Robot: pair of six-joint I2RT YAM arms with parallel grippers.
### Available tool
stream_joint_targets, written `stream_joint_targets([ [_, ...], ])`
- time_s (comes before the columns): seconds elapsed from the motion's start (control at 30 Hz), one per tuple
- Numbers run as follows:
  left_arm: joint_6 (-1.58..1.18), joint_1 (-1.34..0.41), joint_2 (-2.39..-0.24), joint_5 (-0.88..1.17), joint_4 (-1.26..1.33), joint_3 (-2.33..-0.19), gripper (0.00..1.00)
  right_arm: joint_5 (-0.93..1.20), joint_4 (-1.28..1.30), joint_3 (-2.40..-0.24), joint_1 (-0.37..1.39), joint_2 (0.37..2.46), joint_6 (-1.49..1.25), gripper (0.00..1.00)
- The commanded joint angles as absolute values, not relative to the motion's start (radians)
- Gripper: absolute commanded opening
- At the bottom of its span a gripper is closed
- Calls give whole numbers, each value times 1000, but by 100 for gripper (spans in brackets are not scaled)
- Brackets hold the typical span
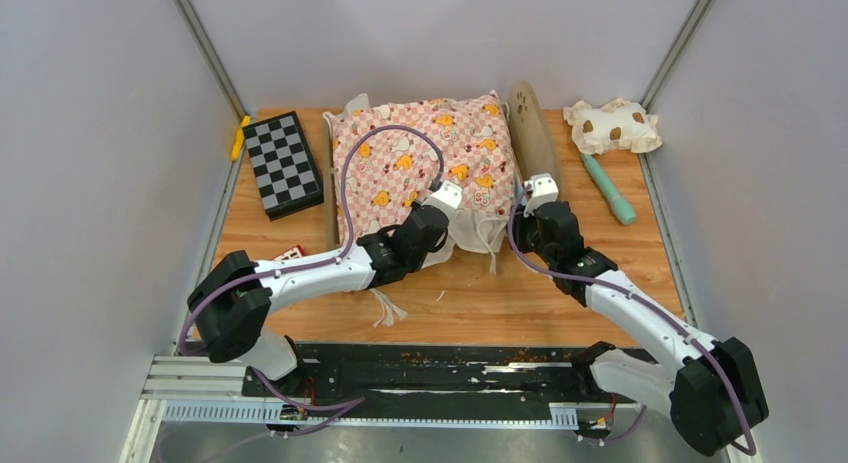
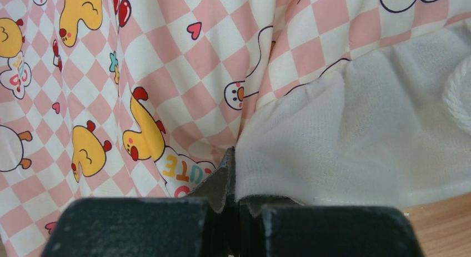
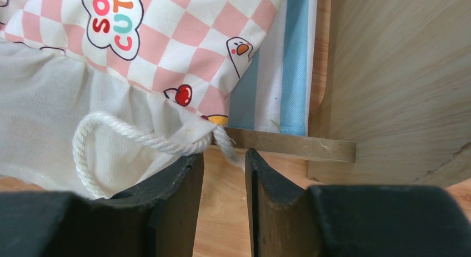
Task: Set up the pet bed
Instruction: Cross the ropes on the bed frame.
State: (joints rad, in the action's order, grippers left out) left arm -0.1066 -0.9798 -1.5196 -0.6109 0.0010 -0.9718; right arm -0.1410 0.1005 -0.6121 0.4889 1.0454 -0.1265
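The pet bed's rounded wooden headboard (image 1: 530, 133) stands at the right of the pink checkered cushion (image 1: 425, 158), which covers the bed. In the right wrist view the bed's blue-and-white striped base (image 3: 289, 74) and wooden rail (image 3: 294, 146) show under the cushion's corner. My left gripper (image 1: 445, 198) is shut on the cushion's white ruffle (image 2: 355, 140) at its near edge. My right gripper (image 3: 225, 157) is open at the bed's near right corner. The frayed end of a white cord (image 3: 139, 137) lies right at its fingertips, with bare table between the fingers.
A black-and-white chequered box (image 1: 282, 163) and a yellow object (image 1: 240, 138) lie at the back left. At the back right are a cream brown-spotted pillow (image 1: 612, 125) and a teal stick (image 1: 608, 188). Loose white cords (image 1: 388, 308) trail on the wooden table (image 1: 480, 303).
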Motion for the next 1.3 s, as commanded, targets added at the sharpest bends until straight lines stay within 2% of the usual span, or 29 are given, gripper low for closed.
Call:
stream_joint_targets([
  [0.0,-117,-974,-1519,-631,8,-969,0,-164,17,-632,492,1086,-98,31],
  [0.17,-115,-972,-1516,-633,6,-968,0,-155,35,-642,492,1083,-98,19],
  [0.23,-114,-973,-1515,-636,7,-966,0,-155,50,-650,492,1072,-98,18],
  [0.3,-115,-973,-1512,-636,7,-963,0,-158,56,-646,492,1062,-99,19],
  [0.4,-116,-972,-1507,-634,9,-959,0,-180,45,-617,492,1056,-134,31],
  [0.5,-115,-972,-1510,-629,8,-961,0,-179,-17,-568,492,1064,-172,38],
  [0.93,-123,-972,-1511,-603,8,-961,0,-230,-211,-459,492,1141,-239,39],
  [1.27,-117,-972,-1511,-604,9,-959,0,-261,-255,-472,491,1225,-242,38],
])
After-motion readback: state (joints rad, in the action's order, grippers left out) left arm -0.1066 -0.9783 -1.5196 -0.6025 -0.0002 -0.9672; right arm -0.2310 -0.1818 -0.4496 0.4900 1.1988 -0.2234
